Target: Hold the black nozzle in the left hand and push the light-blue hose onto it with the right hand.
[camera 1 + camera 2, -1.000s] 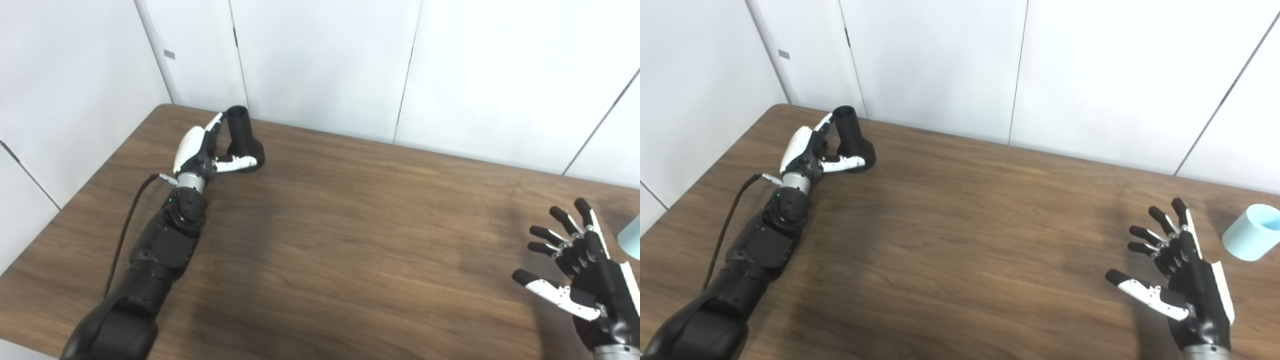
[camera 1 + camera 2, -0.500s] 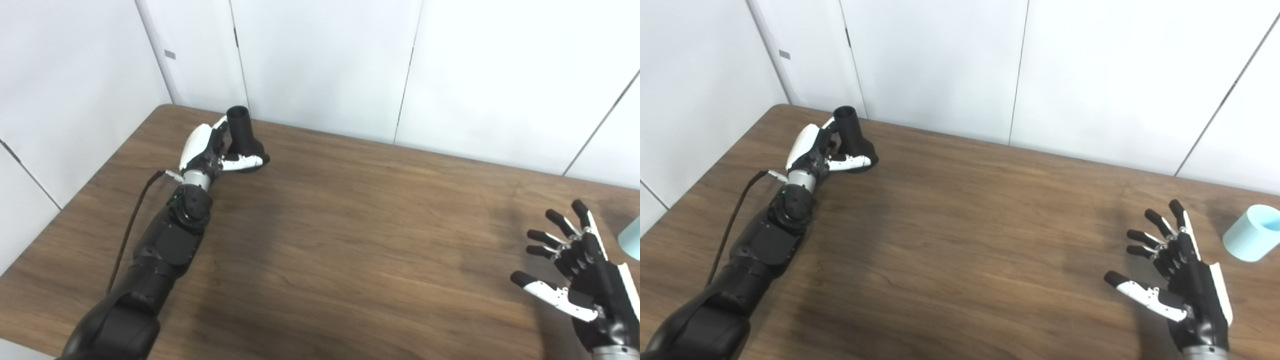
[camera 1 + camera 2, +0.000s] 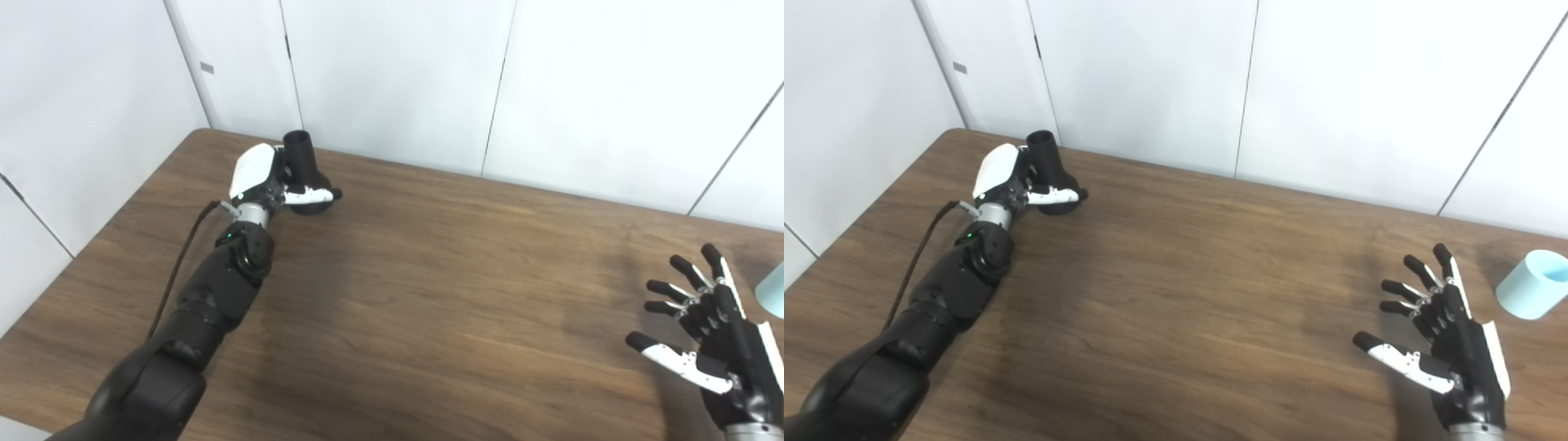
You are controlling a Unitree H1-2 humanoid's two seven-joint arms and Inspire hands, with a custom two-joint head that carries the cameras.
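The left hand [image 3: 1013, 184] wraps loosely around the black nozzle [image 3: 1048, 177], grip unconfirmed; it could tip. The right hand [image 3: 1448, 343] is spread, empty, near the light-blue hose [image 3: 1528, 285].

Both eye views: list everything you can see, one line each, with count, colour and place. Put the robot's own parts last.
Table: one, dark brown wood grain, fills the lower part of both views.
Wall panels: several, white, behind the table's far edge and along its left side.
Nozzle: one, black, far left part of the table, narrow open end up, wide base down.
Hose piece: one, light blue, short and open-ended, right edge of the table; cut off by the frame in the left eye view.
Cable: one, black, running along the left arm.
Left hand: one, white and black, wrapped around the nozzle, thumb across the base.
Right hand: one, black and white, near right, fingers spread, holding nothing, apart from the hose piece.
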